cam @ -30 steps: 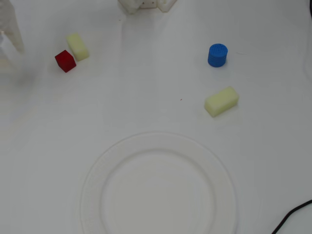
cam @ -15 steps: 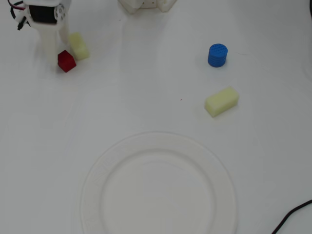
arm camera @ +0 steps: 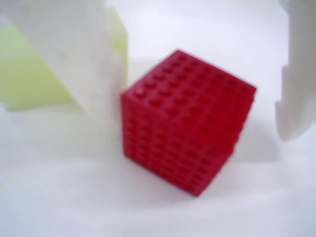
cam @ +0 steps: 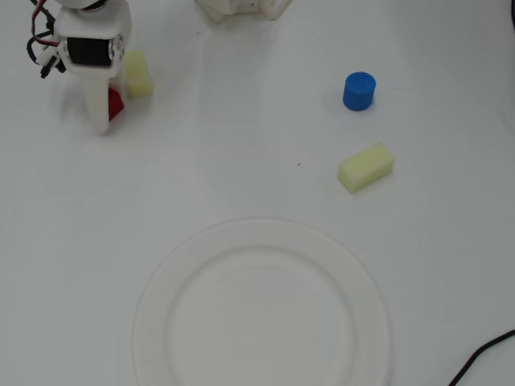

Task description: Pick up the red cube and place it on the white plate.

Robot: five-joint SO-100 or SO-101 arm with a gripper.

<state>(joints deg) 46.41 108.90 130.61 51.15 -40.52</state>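
In the wrist view we see the red cube [arm camera: 187, 121] on the bench [arm camera: 148, 207], turned corner-on toward us, with no long axis to speak of. Our fingers [arm camera: 101, 64] stand wide apart either side of it, the left one touching its edge and the right one clear. Behind the left finger lies a pale yellow block [arm camera: 29, 74]; overhead, the white plate [cam: 261, 233] sits well apart.

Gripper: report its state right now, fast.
Gripper: open, jaws straddling the red cube, one touching its side, the other clear; nothing held.
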